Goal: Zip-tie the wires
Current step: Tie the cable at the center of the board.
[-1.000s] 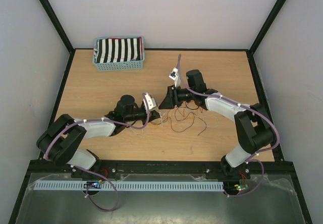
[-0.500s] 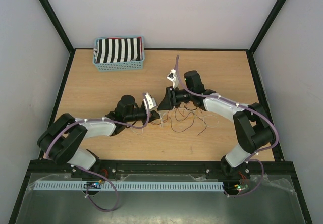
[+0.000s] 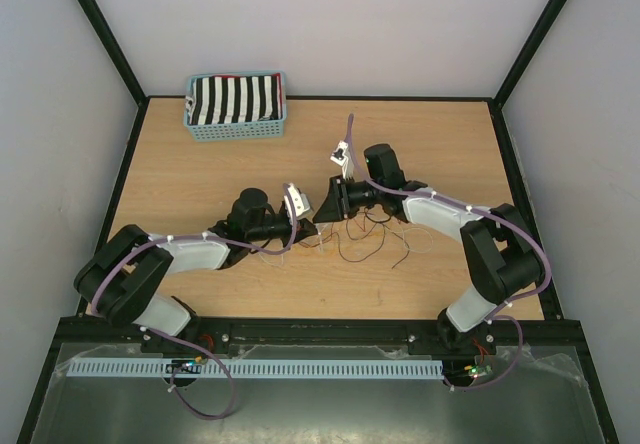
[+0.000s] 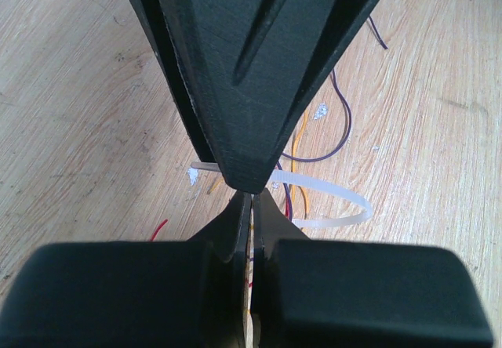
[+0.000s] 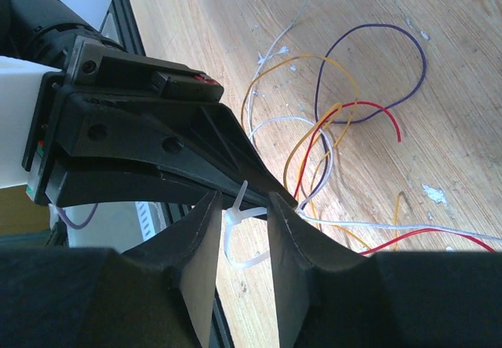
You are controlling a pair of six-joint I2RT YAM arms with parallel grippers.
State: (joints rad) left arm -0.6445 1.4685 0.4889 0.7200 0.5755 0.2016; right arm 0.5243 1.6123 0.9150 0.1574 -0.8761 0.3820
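While the left gripper (image 4: 251, 199) is fully closed beside the wires (image 5: 365, 105), the right gripper (image 5: 241, 201) stands partly open around the zip tie (image 4: 321, 186).

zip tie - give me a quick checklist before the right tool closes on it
1. Tail of the zip tie sits between the jaws of the right tool: ok.
2. Right tool's jaws apart, not yet gripping: ok.
3. The left tool is shut: ok.
4. What the left tool pinches: cannot tell.
5. All wires pass through the tie's loop: cannot tell.
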